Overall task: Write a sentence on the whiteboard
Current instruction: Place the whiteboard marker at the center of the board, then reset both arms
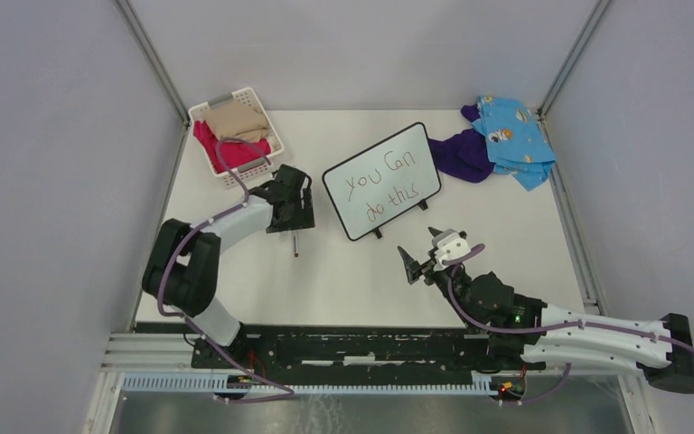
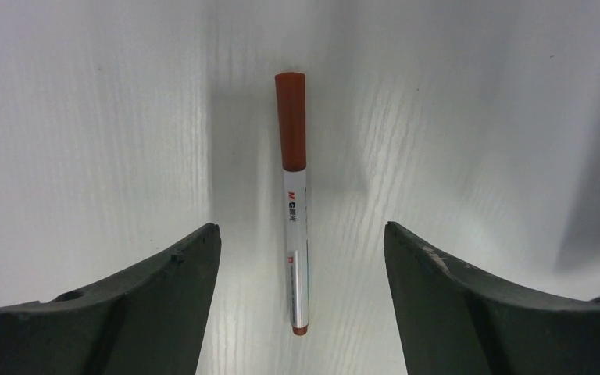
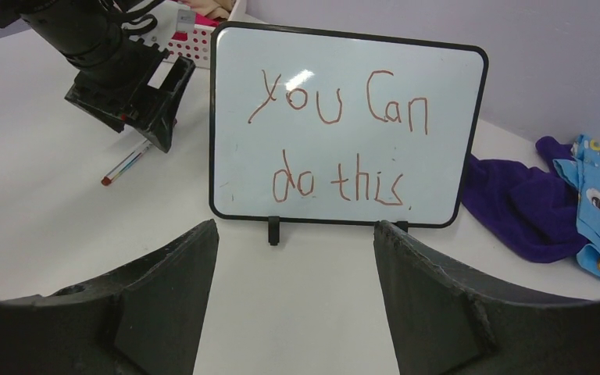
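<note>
The whiteboard (image 1: pixel 381 181) stands tilted on its black feet at the table's middle back, and it also shows in the right wrist view (image 3: pixel 437 86). The sentence (image 3: pixel 336 101) "you can do this" is on it in two lines of reddish-brown strokes. A capped red-brown marker (image 2: pixel 297 211) lies flat on the table (image 1: pixel 343 271), left of the board (image 1: pixel 296 246). My left gripper (image 2: pixel 302 230) hovers over the marker, open, with the fingers either side of it and not touching. My right gripper (image 1: pixel 418 244) is open and empty in front of the board (image 3: pixel 295 226).
A white basket (image 1: pixel 271 127) with pink and beige cloths sits at the back left, just behind the left arm. A purple cloth (image 1: pixel 461 154) and a blue patterned cloth (image 1: pixel 512 140) lie at the back right. Grey walls close in the table.
</note>
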Available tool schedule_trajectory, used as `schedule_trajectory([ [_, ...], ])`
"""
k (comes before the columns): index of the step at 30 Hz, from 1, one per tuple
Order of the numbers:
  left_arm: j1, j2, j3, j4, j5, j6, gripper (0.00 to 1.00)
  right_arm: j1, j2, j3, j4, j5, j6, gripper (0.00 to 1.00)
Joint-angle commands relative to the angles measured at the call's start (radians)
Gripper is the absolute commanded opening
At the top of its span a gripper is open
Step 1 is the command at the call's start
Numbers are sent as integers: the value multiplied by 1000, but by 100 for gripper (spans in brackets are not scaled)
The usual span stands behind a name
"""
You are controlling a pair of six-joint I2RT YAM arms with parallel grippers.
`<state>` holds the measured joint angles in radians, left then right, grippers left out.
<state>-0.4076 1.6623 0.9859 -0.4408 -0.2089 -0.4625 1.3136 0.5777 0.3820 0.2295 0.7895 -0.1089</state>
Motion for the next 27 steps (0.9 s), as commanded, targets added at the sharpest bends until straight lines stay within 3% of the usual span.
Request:
schedule_trajectory([
  [1,-4,-145,-16,67,-73,-8,83,3,8,65,-6,24,0,78],
  [10,-7,-409,-65,81,-238,-27,84,-27,136,150,-100,17,69,78],
  [13,-22,-497,-90,122,-269,-9,84,-147,208,156,-142,-32,160,76],
  [19,-131,-624,-130,200,-338,63,82,-431,286,88,-68,-292,321,70],
  [23,-210,-675,-137,223,-385,104,82,-475,320,47,-12,-345,365,70],
  [27,-281,-725,-156,269,-362,147,83,-475,281,-13,48,-332,363,77],
])
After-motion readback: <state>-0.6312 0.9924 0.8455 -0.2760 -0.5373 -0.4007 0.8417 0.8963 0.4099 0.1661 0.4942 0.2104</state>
